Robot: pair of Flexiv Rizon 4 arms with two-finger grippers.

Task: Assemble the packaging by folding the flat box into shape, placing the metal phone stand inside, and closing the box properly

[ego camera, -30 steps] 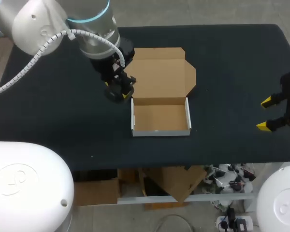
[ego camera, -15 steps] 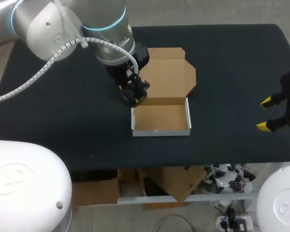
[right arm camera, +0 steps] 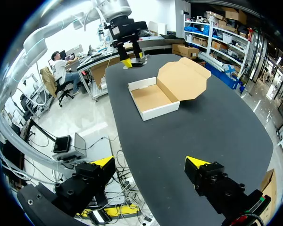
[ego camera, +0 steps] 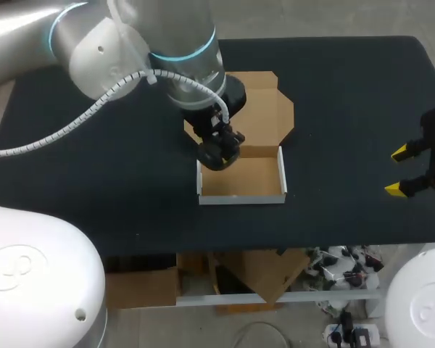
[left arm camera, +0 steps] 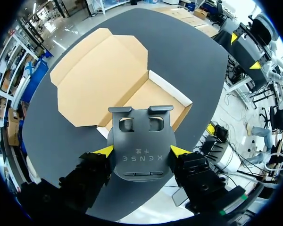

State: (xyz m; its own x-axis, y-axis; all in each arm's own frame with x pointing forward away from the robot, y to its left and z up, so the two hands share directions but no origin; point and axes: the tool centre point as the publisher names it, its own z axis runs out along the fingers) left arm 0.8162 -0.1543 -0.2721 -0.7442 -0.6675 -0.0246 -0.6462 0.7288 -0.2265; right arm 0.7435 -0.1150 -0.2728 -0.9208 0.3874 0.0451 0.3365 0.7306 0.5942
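Observation:
The cardboard box (ego camera: 241, 178) stands folded as an open tray with white walls, its lid (ego camera: 255, 109) lying flat behind it. My left gripper (ego camera: 219, 150) hangs over the tray's back left corner, shut on the dark grey metal phone stand (left arm camera: 141, 141). In the left wrist view the stand sits between the yellow fingertips (left arm camera: 104, 150) and covers part of the tray (left arm camera: 156, 96) below. My right gripper (ego camera: 402, 171) is open and holds nothing, far to the right of the box. In the right wrist view the box (right arm camera: 153, 99) and my left gripper (right arm camera: 131, 60) lie well ahead of the right gripper (right arm camera: 151, 165).
The black table (ego camera: 348, 94) carries nothing else. Bare surface lies on both sides of the box and in front of it, up to the front edge (ego camera: 275, 243).
My left arm has carried the phone stand to the right and toward the front, from beside the lid's left edge to over the tray's back left corner. The right arm has kept still.

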